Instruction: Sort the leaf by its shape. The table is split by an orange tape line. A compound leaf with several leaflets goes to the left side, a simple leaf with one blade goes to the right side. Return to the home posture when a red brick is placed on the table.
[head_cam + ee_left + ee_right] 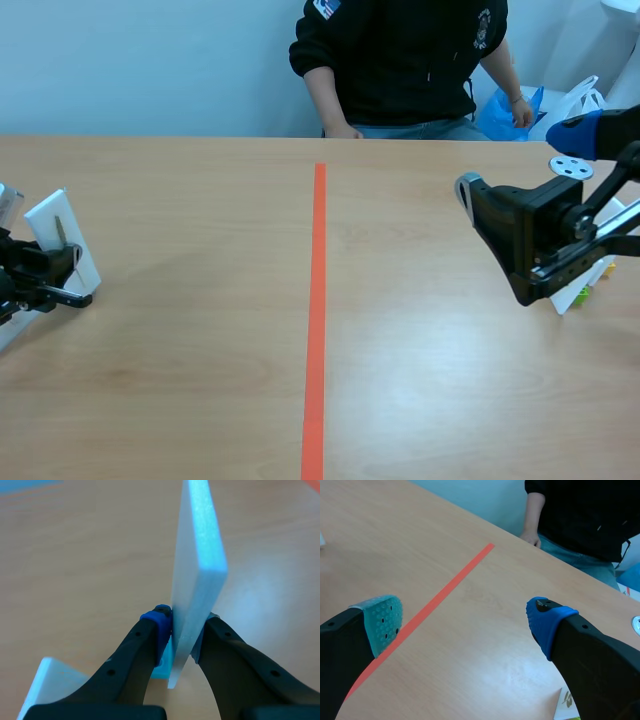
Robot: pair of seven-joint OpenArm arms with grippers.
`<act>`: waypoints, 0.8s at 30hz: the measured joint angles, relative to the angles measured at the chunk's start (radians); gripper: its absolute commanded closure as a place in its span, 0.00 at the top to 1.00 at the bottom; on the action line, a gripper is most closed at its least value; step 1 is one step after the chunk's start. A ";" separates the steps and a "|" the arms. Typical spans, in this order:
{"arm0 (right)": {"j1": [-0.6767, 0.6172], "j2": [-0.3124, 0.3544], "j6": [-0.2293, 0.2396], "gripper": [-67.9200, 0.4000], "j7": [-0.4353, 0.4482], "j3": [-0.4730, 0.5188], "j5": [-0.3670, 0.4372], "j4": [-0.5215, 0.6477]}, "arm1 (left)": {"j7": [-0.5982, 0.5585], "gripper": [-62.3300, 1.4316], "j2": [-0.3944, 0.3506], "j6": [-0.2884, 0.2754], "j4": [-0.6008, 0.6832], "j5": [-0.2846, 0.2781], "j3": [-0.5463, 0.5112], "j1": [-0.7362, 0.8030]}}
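A white foam card (60, 232) stands on edge at the table's far left, and my left gripper (68, 274) is shut on its lower edge. In the left wrist view the card (197, 555) is pinched between the pads of that gripper (182, 630); its face and any leaf on it are hidden. My right gripper (485, 215) hangs open above the right half of the table, holding nothing. In its own view the right gripper (465, 615) has its fingers wide apart over bare wood. Another white card (582, 293) with a green leaf lies under the right arm.
The orange tape line (318, 300) runs down the table's middle. A person (400, 60) sits across the table, one hand (343, 130) at its far edge. A white disc (571, 167) and blue and white bags (510, 110) are at the back right. A second white board (45, 685) lies beside my left gripper.
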 measured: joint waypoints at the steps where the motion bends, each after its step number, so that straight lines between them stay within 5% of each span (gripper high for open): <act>1: 0.000 0.000 0.000 0.75 0.000 0.000 0.000 0.000 | 0.000 0.16 0.000 0.013 0.000 0.000 0.000 0.006; 14: 0.000 0.000 0.000 0.75 0.003 0.000 0.000 0.000 | -0.001 0.20 0.000 0.053 -0.006 0.000 -0.012 0.020; 20: 0.000 0.000 0.000 0.75 0.003 0.000 0.000 0.000 | -0.001 0.51 0.000 0.053 -0.006 0.011 -0.012 0.020; 24: 0.000 0.000 0.000 0.75 0.003 0.000 0.000 0.000 | -0.001 0.80 0.000 0.052 -0.006 0.023 -0.012 0.020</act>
